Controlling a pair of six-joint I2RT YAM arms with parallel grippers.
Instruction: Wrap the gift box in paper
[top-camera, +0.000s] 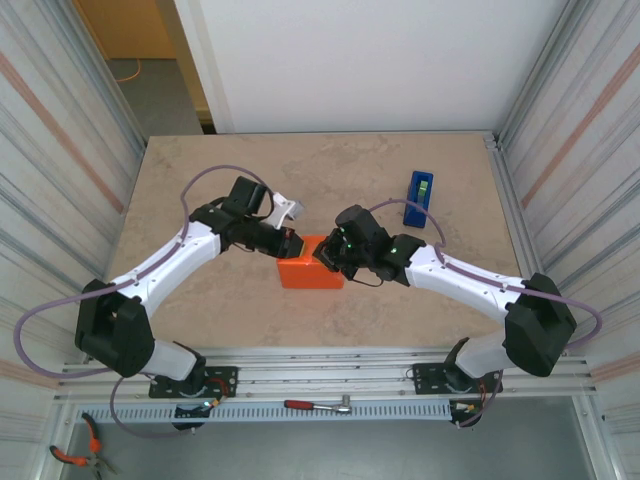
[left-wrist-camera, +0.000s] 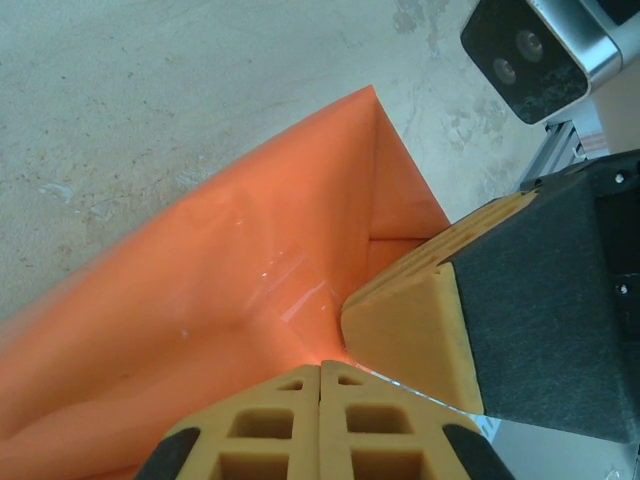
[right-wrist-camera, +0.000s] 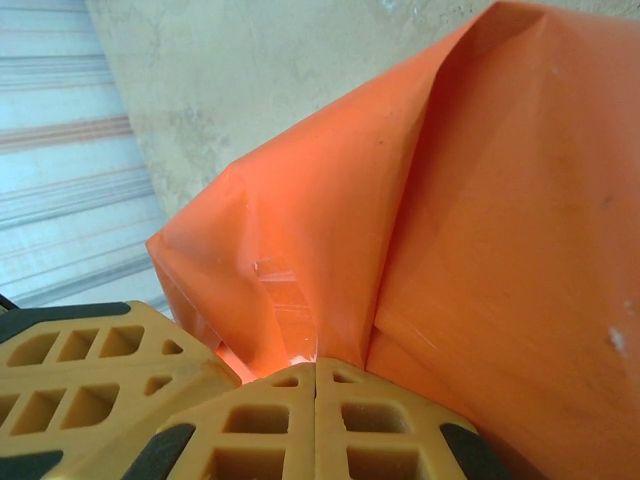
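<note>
Top external: I see the left claw and the right claw meeting nose to nose over the orange paper, which is folded up into a blocky parcel on the table right under both sets of tips. A blue tape dispenser stands well apart behind the right claw, on its outer side. Left wrist: the left claw has its two fingers pressed flat together, and the paper rises just ahead of the tips as a creased wall running up to a sharp corner. One finger of the right claw bears on the paper just beside my tips. Right wrist: the right claw is likewise pressed together, with a fold of the paper coming down to touch its tips. I cannot tell whether any paper is caught between them. A finger of the left claw sits close alongside.
</note>
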